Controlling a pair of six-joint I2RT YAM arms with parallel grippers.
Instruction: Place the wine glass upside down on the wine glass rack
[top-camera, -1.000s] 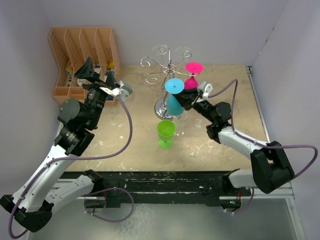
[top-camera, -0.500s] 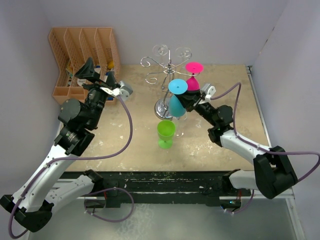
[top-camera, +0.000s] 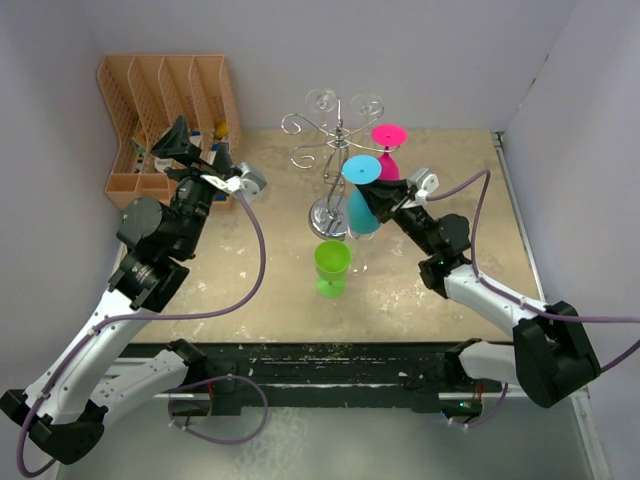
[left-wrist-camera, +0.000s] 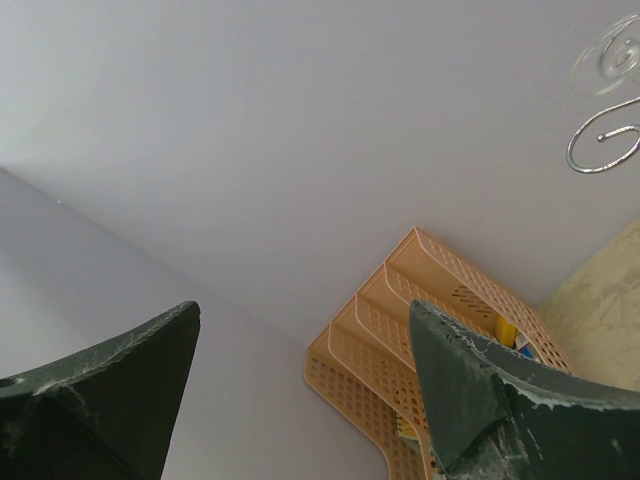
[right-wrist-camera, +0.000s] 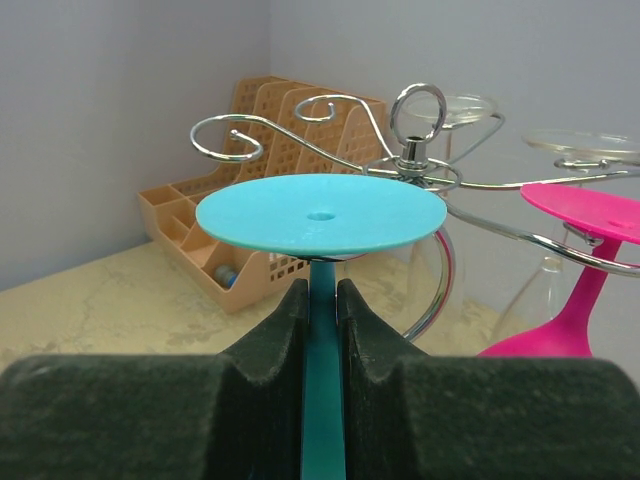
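Wine glass (right-wrist-camera: 320, 214) stem in level right hand (right-wrist-camera: 320, 296)

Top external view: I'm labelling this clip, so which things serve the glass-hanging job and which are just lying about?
Job: blue wine glass, stem in the right claw; wine glass rack.
Lying about: green wine glass, pink wine glass on the rack, orange file organiser, open left claw.

Three coloured glasses are counted: one cyan wine glass (top-camera: 360, 170), one pink wine glass (top-camera: 389, 134), one green wine glass (top-camera: 332, 262); at least two clear glasses (right-wrist-camera: 462, 102) are seen; one wire rack (top-camera: 327, 213); one orange file organiser (top-camera: 170, 100).
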